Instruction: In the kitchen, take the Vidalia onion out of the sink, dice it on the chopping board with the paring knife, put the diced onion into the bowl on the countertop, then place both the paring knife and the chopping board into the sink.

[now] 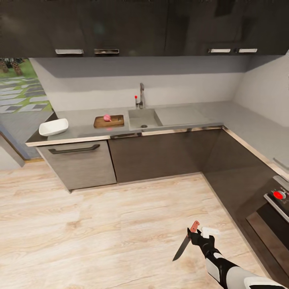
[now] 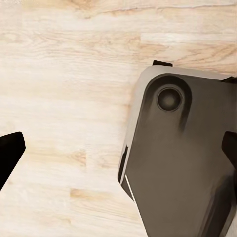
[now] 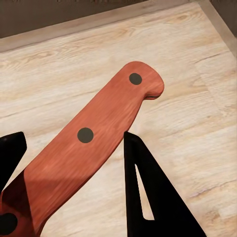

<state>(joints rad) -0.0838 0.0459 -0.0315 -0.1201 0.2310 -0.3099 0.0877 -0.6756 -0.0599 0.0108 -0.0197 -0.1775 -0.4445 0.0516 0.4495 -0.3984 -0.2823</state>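
Note:
Far ahead, the grey countertop (image 1: 182, 117) carries the white bowl (image 1: 53, 127) at its left end. Beside it lies the brown chopping board (image 1: 109, 121) with the pale pink Vidalia onion (image 1: 107, 117) on top. The sink (image 1: 143, 119) with its chrome tap (image 1: 141, 96) lies just right of the board. Low over the floor, well short of the counter, my right gripper (image 1: 195, 236) is shut on the paring knife (image 1: 185, 241), blade pointing down-left. The red handle (image 3: 98, 128) sits between the right gripper's (image 3: 74, 168) fingers. My left gripper (image 2: 118, 153) is open, nothing between its fingers.
Wooden floor (image 1: 100, 224) stretches between me and the dark cabinets (image 1: 160, 154). The counter turns a corner and runs down the right side to an oven (image 1: 273, 216) with a red knob (image 1: 279, 195). My own base (image 2: 182, 163) shows below the left gripper.

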